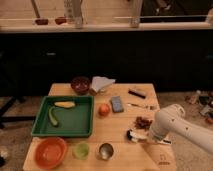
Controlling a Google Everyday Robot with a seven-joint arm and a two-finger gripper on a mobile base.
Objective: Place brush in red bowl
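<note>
One step was in hand, by my reading: the pick-up, with the carry and the drop both left to do. The end effector (149, 138) sat low at the near right part of the tabletop (120, 125), right over the brush (131, 134). The arm's white wrist covered it, and it was nearly shut and still closing, but whether it was already pinching the handle could not be told. The brush lay flat on the wood, its dark rounded head showing just to the left of the end effector and what looked like a sliver of white handle running out on the other side; the middle was hidden beneath. The red bowl (49, 141) stood well apart, far to the left of the end effector, with a green cup (81, 150) and a metal cup (105, 150) between them. The next move likely called for a firm hold on the thin handle, a lift clear of the wood, then a carry leftward high enough to pass both cups.
</note>
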